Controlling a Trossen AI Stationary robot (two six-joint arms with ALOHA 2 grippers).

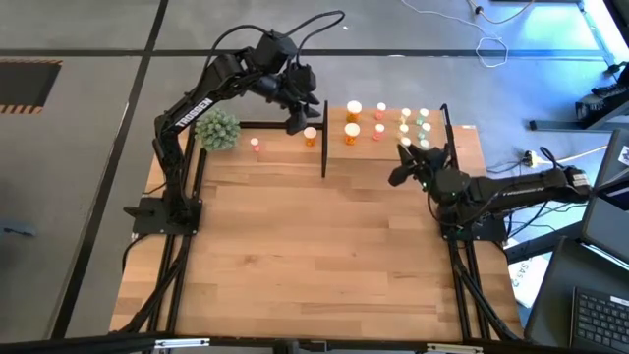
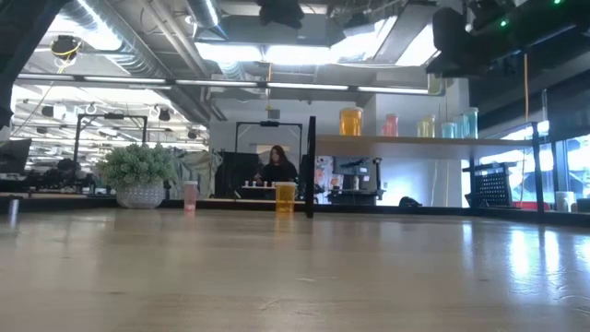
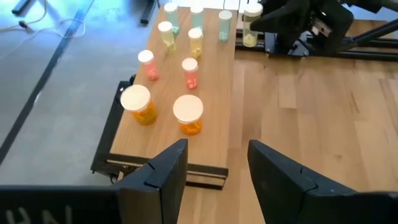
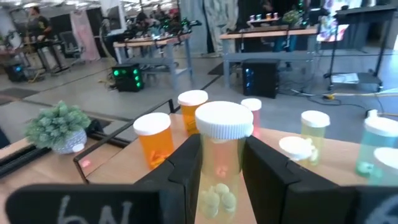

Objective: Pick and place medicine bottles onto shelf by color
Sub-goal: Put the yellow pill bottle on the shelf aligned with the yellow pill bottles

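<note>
At the shelf's (image 1: 462, 129) right end, the right gripper (image 4: 217, 165) pinches a yellowish bottle (image 4: 219, 163) in its jaws. Set it upright beside the other yellowish bottles (image 1: 405, 120). The left gripper (image 3: 214, 171) hovers near the orange bottle on the tabletop (image 1: 311, 136), jaws spread and empty.

Right end effector (image 4: 219, 171) base cut off by frame edge; held yellowish bottle (image 4: 220, 158) bottom visible clear of fingers.
</note>
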